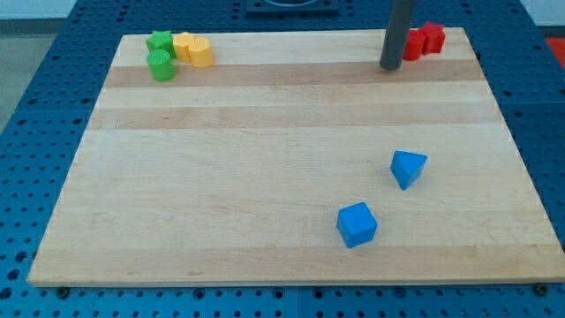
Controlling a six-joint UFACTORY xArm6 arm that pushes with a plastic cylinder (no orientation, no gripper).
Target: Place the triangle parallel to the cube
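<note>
A blue triangle block [407, 168] lies on the wooden board [265, 159] at the view's lower right. A blue cube [357, 224] lies a little below and to the left of it, apart from it. My tip [390, 67] rests on the board near the view's top right, far above both blue blocks and just left of the red blocks.
Two red blocks [424, 41] sit at the board's top right corner, partly hidden by the rod. At the top left stand a green star-like block [160, 41], a green cylinder [161, 65] and two yellow blocks [193, 49]. A blue pegboard surrounds the board.
</note>
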